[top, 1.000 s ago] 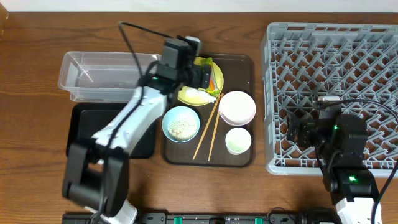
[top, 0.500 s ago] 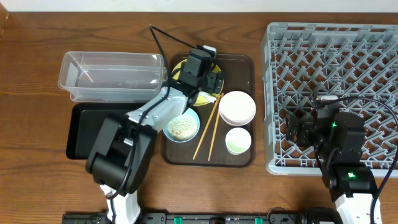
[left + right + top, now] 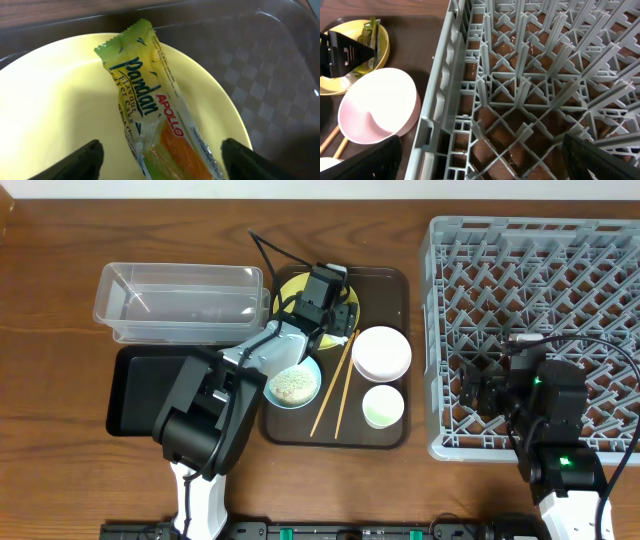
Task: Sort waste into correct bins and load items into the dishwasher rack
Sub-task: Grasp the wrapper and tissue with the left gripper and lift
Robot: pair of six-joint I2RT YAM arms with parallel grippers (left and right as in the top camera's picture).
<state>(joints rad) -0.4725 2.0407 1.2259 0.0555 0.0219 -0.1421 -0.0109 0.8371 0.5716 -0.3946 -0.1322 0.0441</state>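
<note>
The green-and-yellow snack wrapper (image 3: pixel 150 100) lies on the round yellow plate (image 3: pixel 60 100), which sits at the back left of the brown serving tray (image 3: pixel 385 280). My left gripper (image 3: pixel 162 160) is open low over the plate, with one finger on each side of the wrapper. In the overhead view the left gripper (image 3: pixel 335 315) covers most of the plate (image 3: pixel 290 285). My right gripper (image 3: pixel 480 160) is open and empty over the front left part of the grey dishwasher rack (image 3: pixel 540 280). The light-blue bowl (image 3: pixel 291 380) holds white rice.
The white-pink bowl (image 3: pixel 381 352), the pale-green cup (image 3: pixel 382 406) and two chopsticks (image 3: pixel 335 395) also sit on the serving tray. The clear tub (image 3: pixel 175 300) and the black tray (image 3: pixel 135 390) stand left of it.
My left gripper has moved down above the yellow plate and settled over the wrapper. The right arm has not moved.
</note>
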